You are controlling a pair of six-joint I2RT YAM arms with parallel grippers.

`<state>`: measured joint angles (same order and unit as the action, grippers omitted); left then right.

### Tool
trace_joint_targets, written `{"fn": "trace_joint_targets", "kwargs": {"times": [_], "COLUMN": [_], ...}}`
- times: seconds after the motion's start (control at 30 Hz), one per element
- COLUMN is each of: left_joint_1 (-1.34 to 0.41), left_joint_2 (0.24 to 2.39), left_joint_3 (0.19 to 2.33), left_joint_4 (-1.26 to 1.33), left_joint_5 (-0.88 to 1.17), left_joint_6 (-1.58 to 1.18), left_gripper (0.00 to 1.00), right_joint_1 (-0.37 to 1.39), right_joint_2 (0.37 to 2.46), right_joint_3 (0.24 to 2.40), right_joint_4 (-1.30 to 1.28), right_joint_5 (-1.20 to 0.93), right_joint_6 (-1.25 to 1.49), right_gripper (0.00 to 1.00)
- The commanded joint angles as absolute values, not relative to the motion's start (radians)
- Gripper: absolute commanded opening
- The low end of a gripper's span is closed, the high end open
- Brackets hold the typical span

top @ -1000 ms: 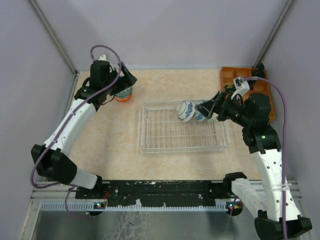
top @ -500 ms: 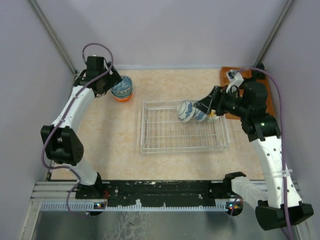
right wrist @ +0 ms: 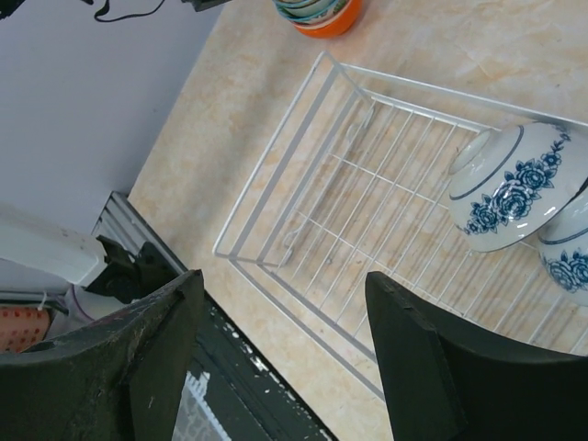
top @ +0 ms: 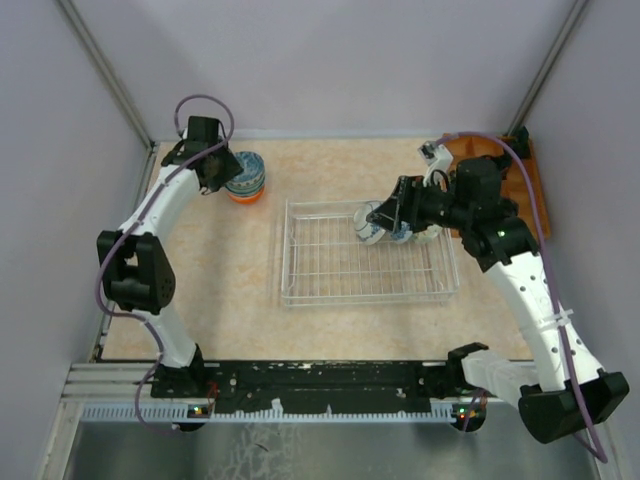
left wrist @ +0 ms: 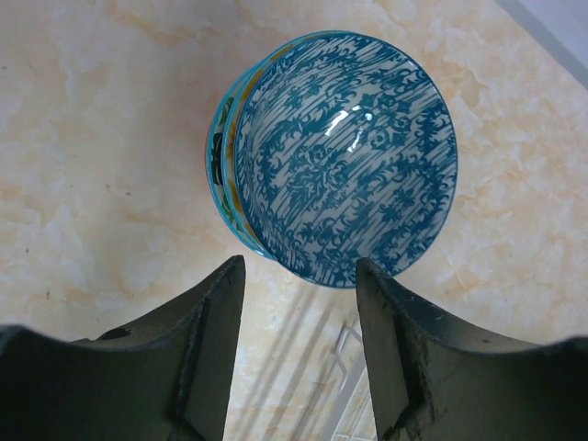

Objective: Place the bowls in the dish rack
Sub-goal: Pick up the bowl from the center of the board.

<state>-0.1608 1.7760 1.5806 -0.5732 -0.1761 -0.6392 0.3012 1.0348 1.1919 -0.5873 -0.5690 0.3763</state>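
Observation:
A stack of bowls (top: 245, 180) stands at the back left, orange at the bottom and blue-patterned on top. In the left wrist view the top bowl (left wrist: 344, 156) shows its blue-lined inside. My left gripper (left wrist: 299, 266) is open just short of its rim and holds nothing; in the top view the left gripper (top: 222, 170) is at the stack's left side. The dish rack (top: 330, 265) of pale wire holds two white bowls with blue flowers (top: 372, 222) on their sides at its far right. My right gripper (top: 395, 215) hangs open above them, over the rack (right wrist: 276, 179), and the nearer bowl (right wrist: 514, 188) lies under its fingertips.
An orange wooden tray (top: 533, 180) sits at the back right, mostly behind the right arm. Grey walls close the table on three sides. A black rail (top: 320, 378) runs along the near edge. The orange stack (right wrist: 322, 14) shows at the top of the right wrist view.
My left gripper has drawn back to the stack's left side and narrowed its jaws. My right arm has moved a little left over the rack's bowls, its jaws slightly narrower.

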Motion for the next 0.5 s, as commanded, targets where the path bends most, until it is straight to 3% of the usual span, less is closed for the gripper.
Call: {"fn": "trace_joint_targets", "kwargs": {"times": [0.0, 0.2, 0.47], "left_joint_1": [-0.155, -0.155, -0.155], "left_joint_2": [1.836, 1.89, 1.922], "left_joint_3": [1.644, 1.675, 1.706], "left_joint_4": [-0.6, -0.591, -0.595], "left_joint_5": [-0.191, -0.175, -0.162], "left_joint_6": [-0.669, -0.678, -0.673], "left_gripper": [0.57, 0.49, 0.23], "right_joint_1": [0.325, 0.351, 0.361], "right_joint_2": [1.05, 1.063, 1.066], "right_joint_3": [1.194, 1.184, 1.172], "right_joint_4": [-0.532, -0.526, -0.519], "right_joint_5": [-0.577, -0.571, -0.574], "right_joint_6": [0.361, 0.362, 0.357], "right_gripper": [0.71, 0.71, 0.71]}}
